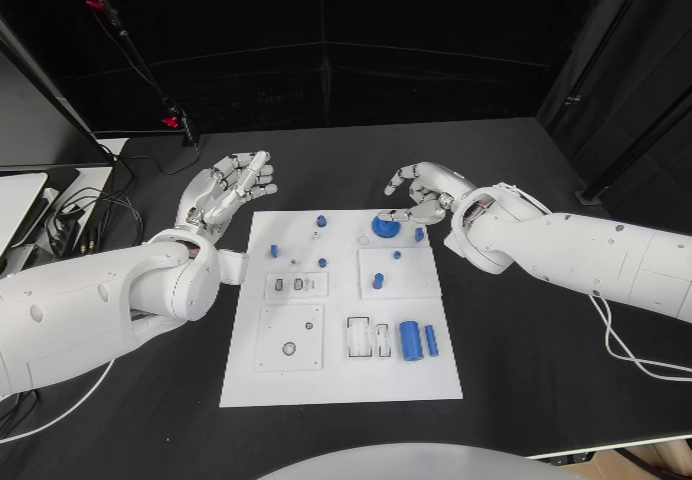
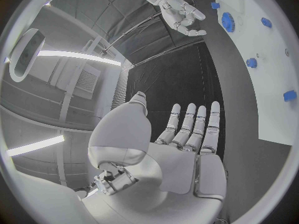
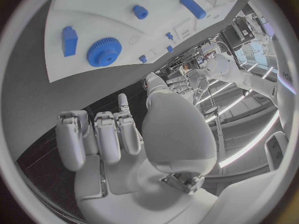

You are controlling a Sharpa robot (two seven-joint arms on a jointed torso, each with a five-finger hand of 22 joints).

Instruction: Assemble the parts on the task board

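Figure: both hands poised at the far end of the board (image 1: 340,385), seen from the head camera and both wrists. My right hand (image 1: 427,192) hovers just beyond the board's far edge, fingers curled loosely and apart, holding nothing that I can see; the blue gear (image 1: 385,227) lies flat on the board just beneath its fingertips, and I cannot tell whether any finger touches it. In the right wrist view the gear (image 3: 102,52) sits clear of the fingers, with a small blue block (image 3: 69,40) beside it. My left hand (image 1: 229,187) is open, fingers straight and together, above the worktop (image 1: 548,330) just off the board's far left corner, also empty. Two blue cylinders (image 1: 418,341) lie in the near half of the board, well apart from the gear, and small blue pegs (image 1: 322,263) stand between. Risks, as I judge them: a flat gear gives my fingers little edge, so a shallow pinch could slide it across the board or off its far edge; a wide reach could knock the neighbouring block; and pressing down could shift the board itself.
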